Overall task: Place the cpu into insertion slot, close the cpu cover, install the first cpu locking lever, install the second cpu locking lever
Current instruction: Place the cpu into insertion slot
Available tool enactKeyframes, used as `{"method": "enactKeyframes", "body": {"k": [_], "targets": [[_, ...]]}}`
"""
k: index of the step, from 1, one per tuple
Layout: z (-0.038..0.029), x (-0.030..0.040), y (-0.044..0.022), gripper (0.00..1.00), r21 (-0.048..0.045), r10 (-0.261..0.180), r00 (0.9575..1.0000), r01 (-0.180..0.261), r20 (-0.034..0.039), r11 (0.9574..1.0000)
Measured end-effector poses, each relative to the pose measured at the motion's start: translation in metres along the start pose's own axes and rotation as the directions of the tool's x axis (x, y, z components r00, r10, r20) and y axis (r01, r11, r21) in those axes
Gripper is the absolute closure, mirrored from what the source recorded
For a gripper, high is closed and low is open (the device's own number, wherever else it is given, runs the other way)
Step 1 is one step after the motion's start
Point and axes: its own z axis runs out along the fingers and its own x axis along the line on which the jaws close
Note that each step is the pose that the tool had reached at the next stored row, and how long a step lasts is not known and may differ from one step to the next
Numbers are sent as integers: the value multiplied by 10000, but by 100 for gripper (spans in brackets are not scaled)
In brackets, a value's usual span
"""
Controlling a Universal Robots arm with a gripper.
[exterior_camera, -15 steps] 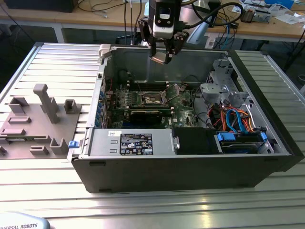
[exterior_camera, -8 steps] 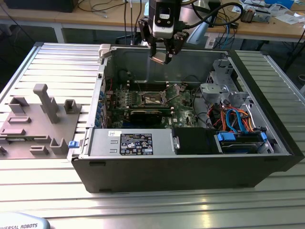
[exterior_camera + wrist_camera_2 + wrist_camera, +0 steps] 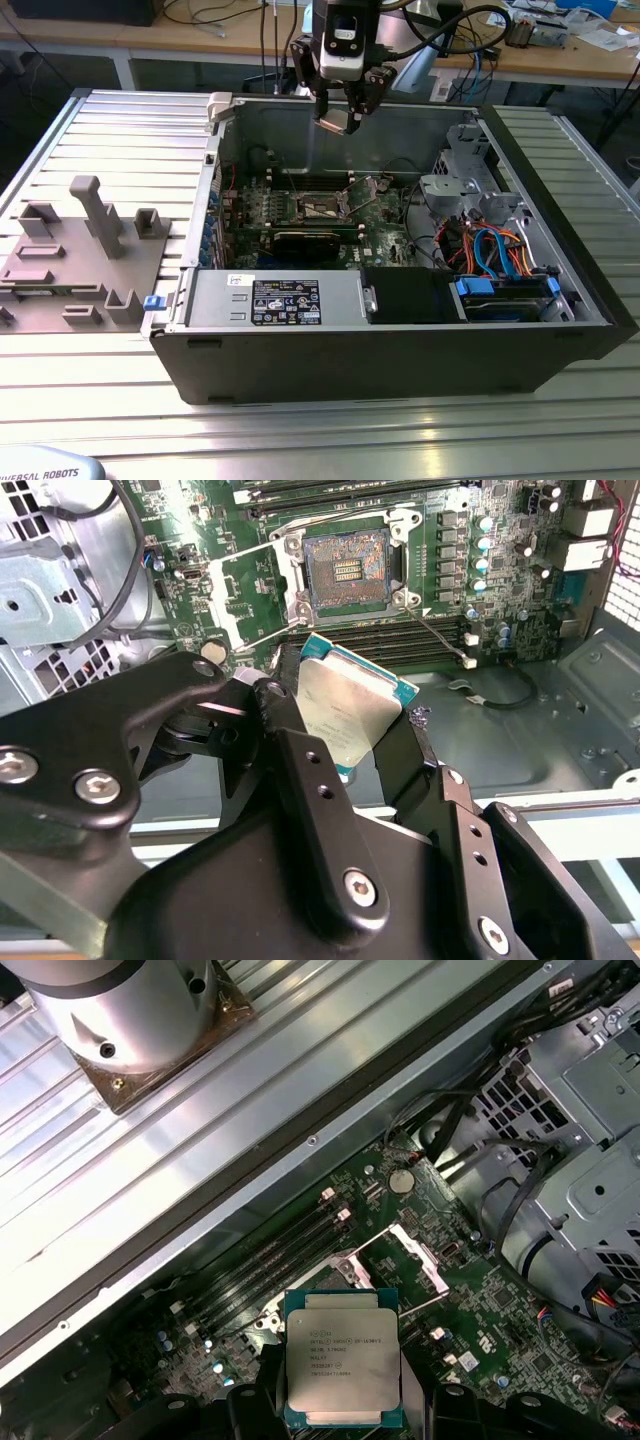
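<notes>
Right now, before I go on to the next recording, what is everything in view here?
Table: 1, silvery slatted metal, under everything.
Computer case: 1, black, open-sided, on the table.
Motherboard: 1, green, inside the case.
Socket: 1, dark with silvery rim, empty, on the motherboard.
Cover: 1, silvery, raised open beside the socket.
Power supply: 1, grey, along the case's near wall.
Cables: several, blue and orange, inside the case at the exterior view's right.
Holder block: 1, grey, on the table at the exterior view's left.
Chip: 1, silvery-grey, held above the motherboard.
Gripper: 1, black, shut on the chip.
</notes>
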Motion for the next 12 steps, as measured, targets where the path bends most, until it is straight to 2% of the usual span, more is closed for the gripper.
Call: {"method": "enactKeyframes", "body": {"k": [12], "targets": [[0, 0, 0, 46, -1, 70, 10000, -70, 6, 10000]]}}
